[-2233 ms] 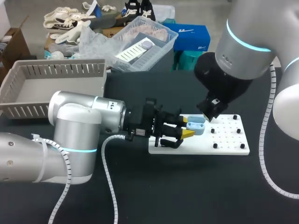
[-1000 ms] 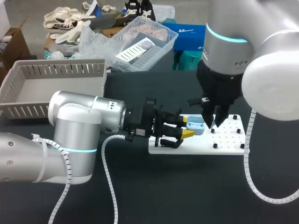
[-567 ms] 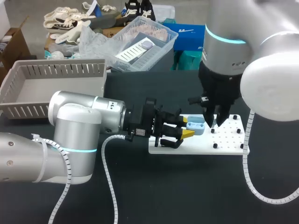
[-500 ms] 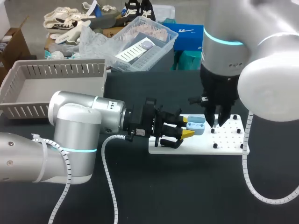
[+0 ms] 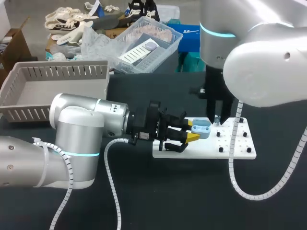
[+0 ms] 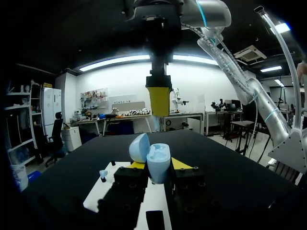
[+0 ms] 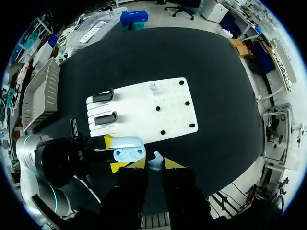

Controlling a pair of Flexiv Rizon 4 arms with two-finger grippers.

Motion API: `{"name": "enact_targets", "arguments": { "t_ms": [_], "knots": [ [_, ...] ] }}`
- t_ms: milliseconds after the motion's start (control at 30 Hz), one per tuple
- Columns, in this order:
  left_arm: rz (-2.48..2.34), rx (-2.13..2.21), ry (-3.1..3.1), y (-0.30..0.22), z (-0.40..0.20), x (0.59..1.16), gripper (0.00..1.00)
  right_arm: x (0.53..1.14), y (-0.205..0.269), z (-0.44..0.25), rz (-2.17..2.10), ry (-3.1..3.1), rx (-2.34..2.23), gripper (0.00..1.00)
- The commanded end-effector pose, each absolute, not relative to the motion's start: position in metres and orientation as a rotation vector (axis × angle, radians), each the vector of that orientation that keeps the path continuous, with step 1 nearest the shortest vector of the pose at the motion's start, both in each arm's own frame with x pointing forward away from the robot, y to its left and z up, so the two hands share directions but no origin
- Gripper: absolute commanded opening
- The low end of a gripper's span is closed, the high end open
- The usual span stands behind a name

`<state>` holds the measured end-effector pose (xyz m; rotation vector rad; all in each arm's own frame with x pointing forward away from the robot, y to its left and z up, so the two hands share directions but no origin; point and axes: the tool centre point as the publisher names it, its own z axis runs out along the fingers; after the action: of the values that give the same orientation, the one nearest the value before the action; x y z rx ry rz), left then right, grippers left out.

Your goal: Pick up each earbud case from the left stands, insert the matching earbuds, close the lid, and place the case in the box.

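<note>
Left gripper (image 5: 193, 130): nearest to us, lying low over the table, its two fingers clamped on the sides of the case and holding it steady.
Case (image 6: 157, 163): pale blue, upright between those fingers, lid (image 6: 139, 147) tipped open. From here we can see the sockets.
Right gripper (image 7: 155, 166): pointing straight down just beyond the case, pinched tight on a small pale blue earbud (image 7: 154, 159).
What's changed: there it goes. The right arm has swung in from the right side and turned its wrist upright, and in the last half second it has edged closer to the case.
What it means: we read this as the insert step about to start. The earbud hangs just beside the open case, not yet over a socket, so it needs a short sideways nudge, then a straight drop.
Watch for: a small earbud in a fingertip pinch could twist on contact.
Board (image 5: 237, 143): white, under both grippers, with a second earbud (image 7: 153, 86) waiting on it and two black stands (image 7: 103, 96) at its left end.
Box (image 5: 29, 96): grey, far left, well apart from the action. Lid closing and drop-off are both yet to come.
</note>
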<state>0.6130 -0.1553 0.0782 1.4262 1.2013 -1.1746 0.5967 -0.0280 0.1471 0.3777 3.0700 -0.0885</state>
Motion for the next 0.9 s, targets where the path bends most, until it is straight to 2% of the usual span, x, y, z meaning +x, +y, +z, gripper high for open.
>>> {"name": "enact_targets", "arguments": {
  "t_ms": [33, 900],
  "knots": [
    [-1.172, 1.424, 1.201, -0.155, 0.078, 0.613, 0.0, 0.588, -0.015, 0.153, -0.092, 3.061, 0.39, 0.0],
    [-1.172, 1.424, 1.201, -0.155, 0.078, 0.613, 0.0, 0.596, 0.005, 0.156, -0.155, 3.02, 0.584, 0.0]
  ]
}}
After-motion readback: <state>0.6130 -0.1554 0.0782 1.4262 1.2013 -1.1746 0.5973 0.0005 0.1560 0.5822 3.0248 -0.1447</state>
